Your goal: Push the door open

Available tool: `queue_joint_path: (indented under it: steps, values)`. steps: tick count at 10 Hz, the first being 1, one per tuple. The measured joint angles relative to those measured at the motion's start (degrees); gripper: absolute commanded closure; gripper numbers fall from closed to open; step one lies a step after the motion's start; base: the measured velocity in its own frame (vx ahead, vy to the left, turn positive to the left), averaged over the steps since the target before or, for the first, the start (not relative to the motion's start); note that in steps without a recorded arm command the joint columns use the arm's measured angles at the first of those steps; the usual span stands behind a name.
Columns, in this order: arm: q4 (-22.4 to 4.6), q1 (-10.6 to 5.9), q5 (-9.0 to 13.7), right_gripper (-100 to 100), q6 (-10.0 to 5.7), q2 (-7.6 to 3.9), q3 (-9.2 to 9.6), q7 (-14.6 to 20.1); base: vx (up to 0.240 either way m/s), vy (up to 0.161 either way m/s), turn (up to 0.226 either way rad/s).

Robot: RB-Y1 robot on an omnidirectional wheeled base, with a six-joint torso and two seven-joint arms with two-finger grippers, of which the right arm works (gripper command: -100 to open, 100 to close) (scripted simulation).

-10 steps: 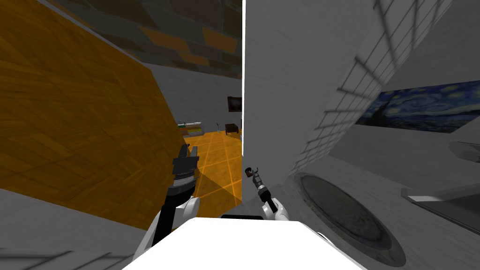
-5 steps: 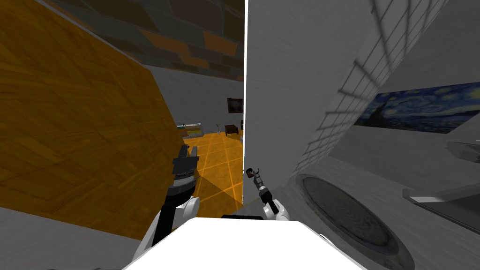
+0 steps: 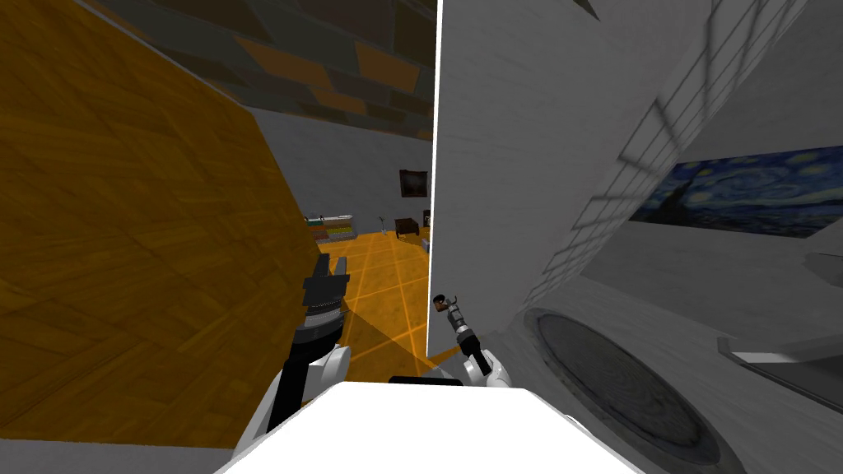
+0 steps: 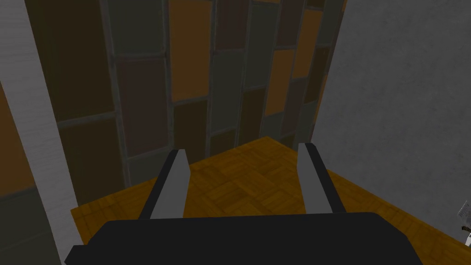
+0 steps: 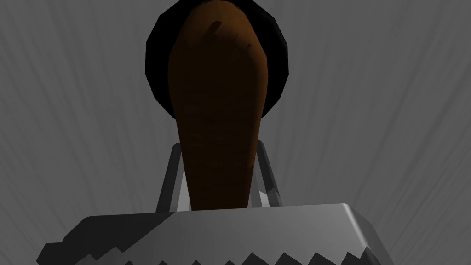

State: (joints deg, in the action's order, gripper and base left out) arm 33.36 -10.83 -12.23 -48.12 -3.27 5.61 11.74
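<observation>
Left of door edge, open orange floor

A blue night-sky painting hangs near a round grey floor mat.

Saw a matt grey door with fine streaks, and on it a dull brown handle, wood-like, lightly scratched. Noted also a wood parquet floor and a matt wall of dull coloured panels.
</observation>
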Motion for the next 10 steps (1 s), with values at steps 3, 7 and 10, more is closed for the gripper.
queue_joint_path:
  steps: [3, 7, 10]
  values:
    - [0.64, 0.73, 0.98, 100, 0.67, -0.57, -1.46, -0.79, 0.129, 0.099, -0.036]
    - [-1.21, -0.57, 2.51, 100, 0.24, -0.55, -3.79, -2.36, 0.168, 0.123, -0.061]
    - [-4.53, -2.35, 4.16, 100, -1.01, -1.12, -6.27, -3.49, 0.141, 0.117, -0.045]
